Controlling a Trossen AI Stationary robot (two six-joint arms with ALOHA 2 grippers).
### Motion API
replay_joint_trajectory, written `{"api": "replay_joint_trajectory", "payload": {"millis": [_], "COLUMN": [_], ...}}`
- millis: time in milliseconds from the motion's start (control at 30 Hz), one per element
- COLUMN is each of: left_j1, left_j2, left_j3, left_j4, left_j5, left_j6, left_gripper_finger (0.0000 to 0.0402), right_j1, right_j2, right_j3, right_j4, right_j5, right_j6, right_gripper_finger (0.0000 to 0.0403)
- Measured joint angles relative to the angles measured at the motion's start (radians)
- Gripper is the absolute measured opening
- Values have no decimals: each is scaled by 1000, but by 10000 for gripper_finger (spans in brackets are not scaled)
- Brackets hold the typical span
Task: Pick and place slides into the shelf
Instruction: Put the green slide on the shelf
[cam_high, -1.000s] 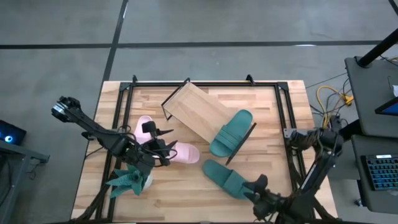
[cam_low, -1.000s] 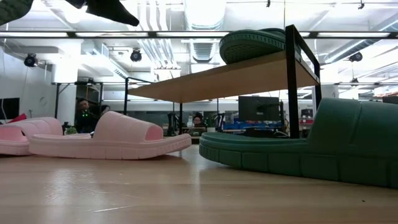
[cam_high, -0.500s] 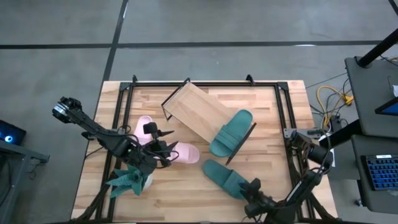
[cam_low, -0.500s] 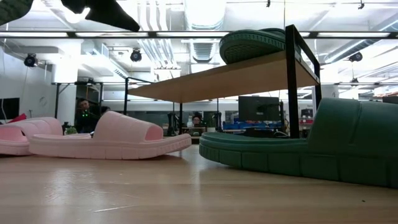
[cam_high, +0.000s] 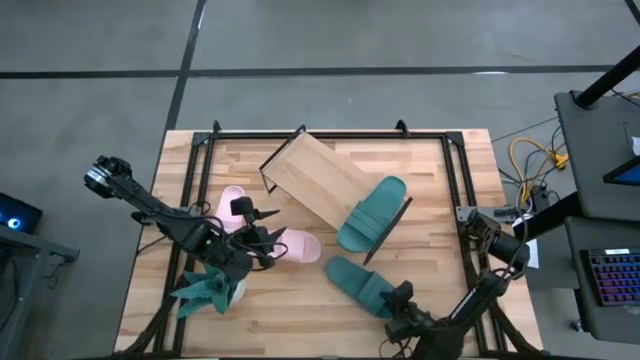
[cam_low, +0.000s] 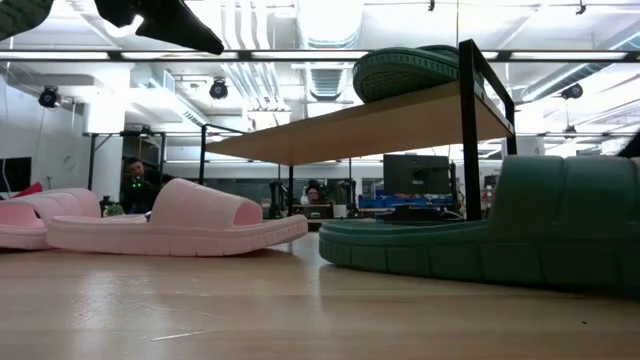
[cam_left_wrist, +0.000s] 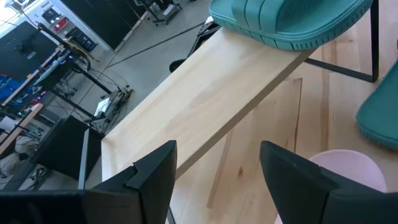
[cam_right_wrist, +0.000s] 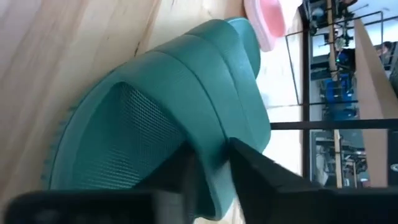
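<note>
shelf: mid-table, askew
one slide: on shelf's right end
second slide: table, just nearer
other two: left, seemingly touching
plant: near-left corner

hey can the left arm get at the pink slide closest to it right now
Probably yes. The left gripper hovers open right by the pink slide, with nothing lying between them. The toy plant sits off to one side of the arm, apparently clear of the way down.
</note>
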Motion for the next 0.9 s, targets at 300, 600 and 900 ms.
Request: {"api": "replay_joint_trajectory", "payload": {"millis": [300,600,900], "left_j1": [0,-8,-31], "left_j2": [0,0,0], "left_j3": [0,0,0], "left_j4": [0,32,215], "left_j5": [0,0,0], "left_j6": [1,132,449], "left_gripper_finger": [215,215,215], "right_j1": [-17,-24,-63], "right_j2": [-83,-218,-298], "right_j3": [94,261,363], "right_j4": [-27,-33,-30], "right_j5": [23,187,230], "right_j6": [-26,-32,-94], "right_gripper_finger": [13,13,13]}}
